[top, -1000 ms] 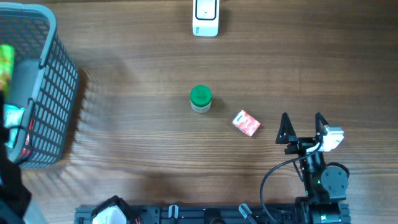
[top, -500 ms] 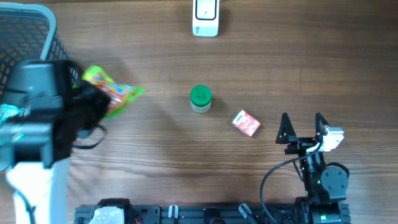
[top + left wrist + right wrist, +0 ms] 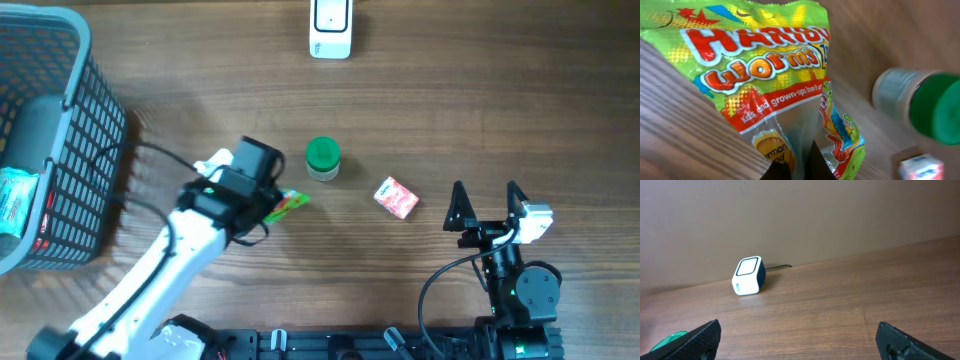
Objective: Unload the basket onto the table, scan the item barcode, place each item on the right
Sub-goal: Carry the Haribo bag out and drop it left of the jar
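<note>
- The bag (image 3: 775, 75), a green-and-yellow pack of Haribo worms, is pinched at one end by the left gripper (image 3: 796, 169). The jaws are closed on the film, which creases between them.
- The printed front of the bag faces the left wrist camera.
- The bag is over the middle of the table (image 3: 500, 100), a little left of centre. Whether it touches the wood cannot be told.
- A jar (image 3: 322, 158) with a green lid stands upright near the bag's free end, on the side toward the far edge and apart from the bag.
- A small red-and-white box (image 3: 396, 197) lies askew to the right of the jar, a little closer to the near edge.
- The scanner (image 3: 331, 28), white with a dark face, sits at the middle of the far edge, well apart from the bag.
- The right gripper (image 3: 485, 190) hangs toward the near right corner, its fingers pointing at the far edge. Its jaws are spread wide with nothing between them, and it is near the box but not touching it.
- A grey mesh basket (image 3: 90, 130) fills the far left corner, with a packet (image 3: 18, 200) inside it.
</note>
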`<move>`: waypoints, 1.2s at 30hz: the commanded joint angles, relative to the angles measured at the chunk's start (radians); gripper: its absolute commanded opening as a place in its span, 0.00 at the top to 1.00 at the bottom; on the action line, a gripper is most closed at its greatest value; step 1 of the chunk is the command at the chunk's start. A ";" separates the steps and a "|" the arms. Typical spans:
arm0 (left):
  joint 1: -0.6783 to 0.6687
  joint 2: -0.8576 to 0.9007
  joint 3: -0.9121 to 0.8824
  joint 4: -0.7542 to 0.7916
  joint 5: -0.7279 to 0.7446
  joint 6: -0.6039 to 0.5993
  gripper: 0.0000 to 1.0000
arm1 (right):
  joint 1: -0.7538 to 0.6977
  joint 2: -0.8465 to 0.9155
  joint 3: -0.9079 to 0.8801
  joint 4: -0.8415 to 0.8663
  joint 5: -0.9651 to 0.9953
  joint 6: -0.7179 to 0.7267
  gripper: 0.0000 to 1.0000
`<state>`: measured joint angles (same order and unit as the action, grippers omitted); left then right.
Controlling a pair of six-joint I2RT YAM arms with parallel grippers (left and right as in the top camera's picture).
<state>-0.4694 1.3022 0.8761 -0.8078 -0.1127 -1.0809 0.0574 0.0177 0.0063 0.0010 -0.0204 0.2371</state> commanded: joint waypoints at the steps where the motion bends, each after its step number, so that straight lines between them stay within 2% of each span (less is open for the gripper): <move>1: -0.071 0.079 0.002 0.035 -0.133 -0.032 0.96 | 0.005 -0.004 -0.001 0.005 0.014 0.002 0.01; 9: -0.085 0.245 0.000 0.031 -0.105 -0.114 0.95 | 0.005 -0.004 -0.001 0.005 0.014 0.002 0.00; 10: -0.085 0.244 0.000 0.028 -0.105 -0.113 0.77 | 0.005 -0.004 -0.001 0.005 0.014 0.002 0.00; 12: -0.085 0.217 0.004 0.008 -0.105 -0.113 0.58 | 0.005 -0.004 -0.001 0.005 0.014 0.002 0.00; 13: -0.085 0.200 0.007 0.000 -0.106 -0.112 0.52 | 0.005 -0.004 -0.001 0.005 0.014 0.002 0.00; 14: -0.085 0.180 0.010 -0.007 -0.106 -0.109 0.34 | 0.005 -0.004 -0.001 0.005 0.014 0.002 0.00; 15: -0.085 0.157 0.015 -0.014 -0.106 -0.105 0.20 | 0.005 -0.004 -0.001 0.005 0.014 0.002 0.00; 16: -0.085 0.125 0.022 -0.025 -0.109 -0.102 0.11 | 0.005 -0.004 -0.001 0.005 0.014 0.002 0.00; 22: -0.085 -0.043 0.101 -0.113 -0.178 -0.096 0.00 | 0.005 -0.004 -0.001 0.005 0.014 0.002 0.00; 27: -0.082 -0.143 0.204 -0.141 -0.219 0.021 0.00 | 0.005 -0.004 -0.001 0.005 0.014 0.002 0.00; 32: -0.082 -0.180 0.388 -0.165 -0.256 0.195 0.00 | 0.005 -0.004 -0.001 0.005 0.014 0.002 0.00; 36: -0.082 -0.180 0.536 -0.220 -0.336 0.257 0.00 | 0.005 -0.004 -0.001 0.005 0.014 0.002 0.00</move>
<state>-0.5510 1.1370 1.3022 -1.0042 -0.3489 -0.9436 0.0574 0.0177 0.0063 0.0010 -0.0204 0.2371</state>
